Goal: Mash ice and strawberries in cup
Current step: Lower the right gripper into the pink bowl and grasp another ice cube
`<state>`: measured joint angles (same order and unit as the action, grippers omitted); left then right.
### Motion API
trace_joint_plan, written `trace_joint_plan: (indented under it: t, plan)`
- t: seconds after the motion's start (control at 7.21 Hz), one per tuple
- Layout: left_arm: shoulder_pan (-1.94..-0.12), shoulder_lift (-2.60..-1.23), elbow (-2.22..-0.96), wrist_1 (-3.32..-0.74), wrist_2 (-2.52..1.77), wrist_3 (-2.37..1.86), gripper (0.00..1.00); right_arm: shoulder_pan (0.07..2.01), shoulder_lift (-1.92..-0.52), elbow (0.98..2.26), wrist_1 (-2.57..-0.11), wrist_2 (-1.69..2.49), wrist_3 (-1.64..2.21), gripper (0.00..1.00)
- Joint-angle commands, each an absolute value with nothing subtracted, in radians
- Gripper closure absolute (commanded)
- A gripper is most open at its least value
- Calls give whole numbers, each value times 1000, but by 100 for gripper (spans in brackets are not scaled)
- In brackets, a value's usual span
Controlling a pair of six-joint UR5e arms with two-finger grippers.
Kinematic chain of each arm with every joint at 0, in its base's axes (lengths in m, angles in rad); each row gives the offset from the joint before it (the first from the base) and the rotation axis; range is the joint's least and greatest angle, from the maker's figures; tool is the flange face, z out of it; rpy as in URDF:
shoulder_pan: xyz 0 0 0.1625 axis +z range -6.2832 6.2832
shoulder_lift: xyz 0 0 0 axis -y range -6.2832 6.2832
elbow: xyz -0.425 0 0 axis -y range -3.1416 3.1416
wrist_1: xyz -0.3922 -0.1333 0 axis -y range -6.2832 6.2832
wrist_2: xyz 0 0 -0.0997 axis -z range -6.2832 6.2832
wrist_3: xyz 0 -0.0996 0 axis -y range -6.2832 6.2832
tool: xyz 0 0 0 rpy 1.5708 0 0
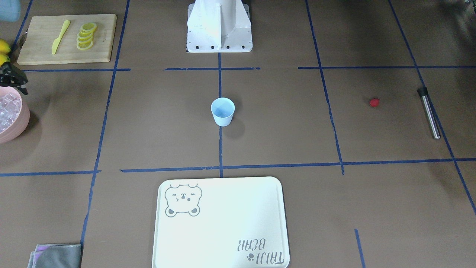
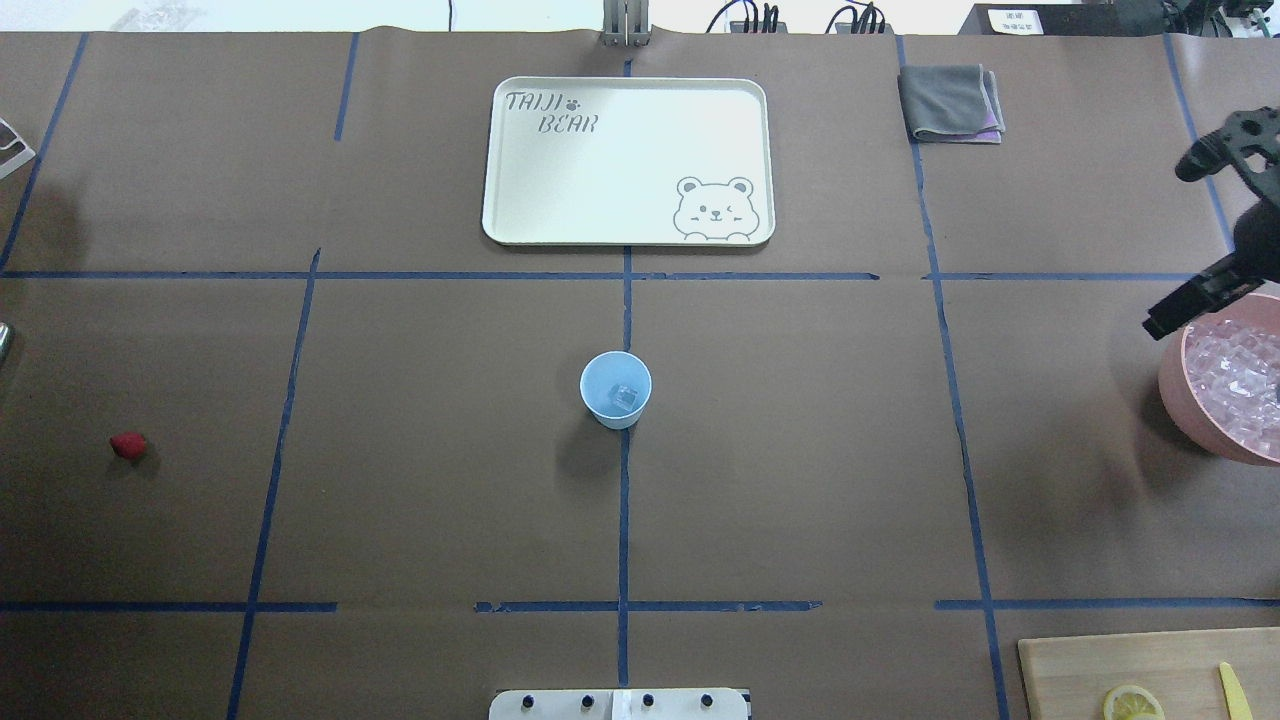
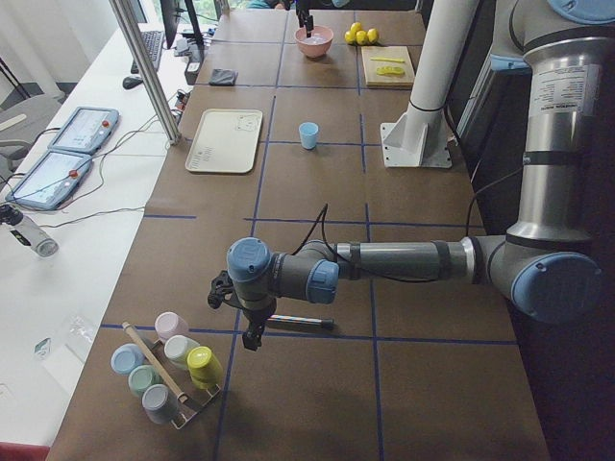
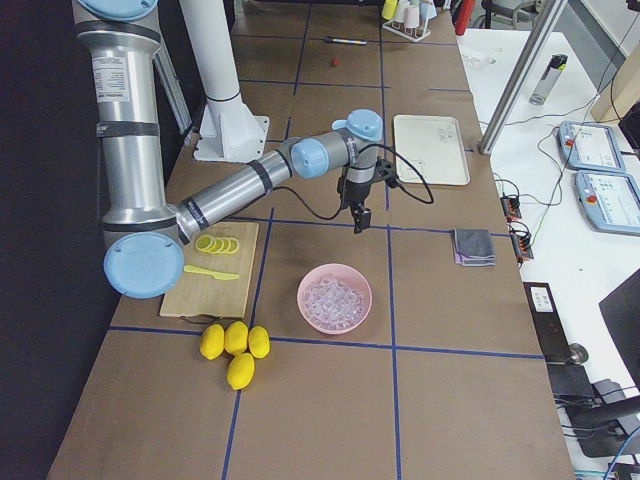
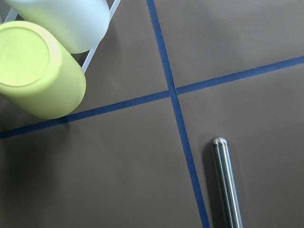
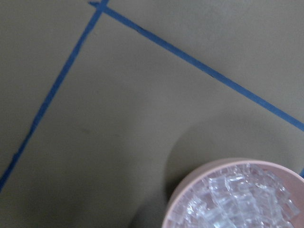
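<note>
The pale-blue cup [image 2: 602, 375] stands upright at the table's middle with one ice cube [image 2: 626, 397] in it. More ice [image 2: 1240, 385] fills the pink bowl [image 2: 1172, 385] at the right edge. The red strawberry [image 2: 128, 445] lies alone at the far left. My right gripper [image 4: 359, 222] hangs over bare table just beside the bowl, seen in the overhead view [image 2: 1155, 325]; it is open. My left gripper [image 3: 255, 336] points down over the end of a metal muddler rod [image 5: 227, 180] far from the cup. I cannot tell if it is open.
A white bear tray [image 2: 628, 160] lies beyond the cup, with a grey cloth [image 2: 950, 102] to its right. A cutting board [image 1: 37, 41] holds lemon slices [image 1: 86, 36] and a yellow knife [image 1: 60, 37]. Whole lemons [image 4: 235, 345] lie near the bowl. A rack of coloured cups [image 3: 168, 370] stands by the left gripper.
</note>
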<state>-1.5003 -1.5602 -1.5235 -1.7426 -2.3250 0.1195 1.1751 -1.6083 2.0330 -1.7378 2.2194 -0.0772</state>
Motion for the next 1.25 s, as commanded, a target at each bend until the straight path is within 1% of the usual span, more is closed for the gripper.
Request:
trace_joint_plan:
  t: [0.0,0.14,0.28,0.83,1.11]
  plan:
    - [-1500,-1560,-1525,-1743,-2326,120,0,1207,-1677,1999,-1662,2227,-206,1]
    - [-1500,-1560,-1523,-1743,-2324,120,0,1207,-1721,1940,-1508,2229,-196,1]
    - [-1500,-1560,-1525,-1743,-2325,120,0,1207,-1735,1909,-1421,2232,-187,1]
    - [-1500,-1560,-1525,-1743,-2326,120,0,1174,-1746,1855,-1405,2229,-195,2]
    - [-1500,-1560,-1525,-1743,-2326,120,0,1154,-1746,1848,-1404,2226,-196,3]
